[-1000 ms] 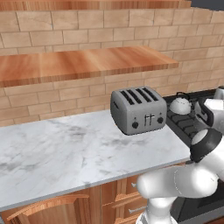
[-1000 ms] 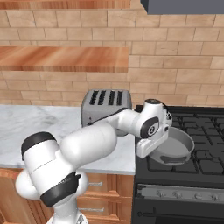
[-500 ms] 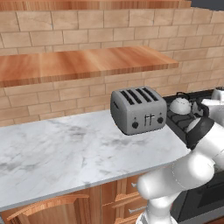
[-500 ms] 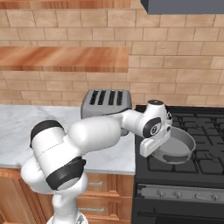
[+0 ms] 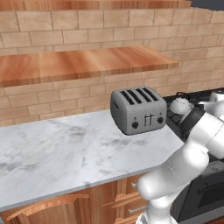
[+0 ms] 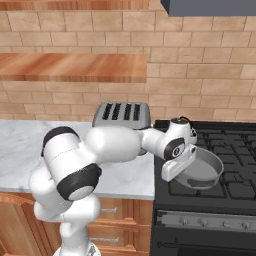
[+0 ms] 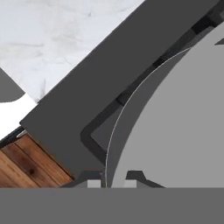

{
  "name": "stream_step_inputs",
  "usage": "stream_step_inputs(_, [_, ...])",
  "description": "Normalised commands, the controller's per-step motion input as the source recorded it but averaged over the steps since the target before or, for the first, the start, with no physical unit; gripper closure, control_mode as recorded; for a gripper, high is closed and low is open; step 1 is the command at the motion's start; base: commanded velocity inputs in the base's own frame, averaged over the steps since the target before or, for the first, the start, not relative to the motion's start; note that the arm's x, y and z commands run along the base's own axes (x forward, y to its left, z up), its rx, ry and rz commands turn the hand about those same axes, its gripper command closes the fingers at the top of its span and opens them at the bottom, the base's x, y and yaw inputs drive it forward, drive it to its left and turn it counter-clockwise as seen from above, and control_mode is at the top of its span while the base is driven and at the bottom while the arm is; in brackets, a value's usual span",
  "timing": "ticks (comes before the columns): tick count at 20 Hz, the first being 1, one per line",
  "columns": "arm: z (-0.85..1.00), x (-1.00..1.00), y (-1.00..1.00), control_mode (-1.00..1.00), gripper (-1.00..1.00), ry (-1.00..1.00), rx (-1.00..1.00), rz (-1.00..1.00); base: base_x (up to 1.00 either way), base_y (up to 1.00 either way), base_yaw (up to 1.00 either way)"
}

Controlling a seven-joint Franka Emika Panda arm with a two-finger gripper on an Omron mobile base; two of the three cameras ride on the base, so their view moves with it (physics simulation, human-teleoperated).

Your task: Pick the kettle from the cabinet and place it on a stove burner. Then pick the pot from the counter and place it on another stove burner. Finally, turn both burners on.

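While it hangs over the stove burners [image 6: 235,172], the pincer [image 7: 114,180] grips the pot [image 6: 202,167] by its rim.

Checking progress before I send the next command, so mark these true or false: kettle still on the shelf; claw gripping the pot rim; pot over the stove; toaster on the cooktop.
1. The kettle sits on the wooden shelf. False: it stands on a rear stove burner.
2. The claw is shut on the pot rim. True.
3. The pot is over the cooktop. True.
4. The toaster stands on the cooktop. False: it is on the marble counter.
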Motion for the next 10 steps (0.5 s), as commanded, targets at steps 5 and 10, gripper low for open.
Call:
stream_step_inputs(5, [-0.25,0.2,-0.1,-1.0,1.0,0.0,0.0,0.0,0.0,0.0,0.0])
stream_step_inputs(10, [-0.17,0.19,-0.15,-1.0,1.0,0.0,0.0,0.0,0.0,0.0,0.0])
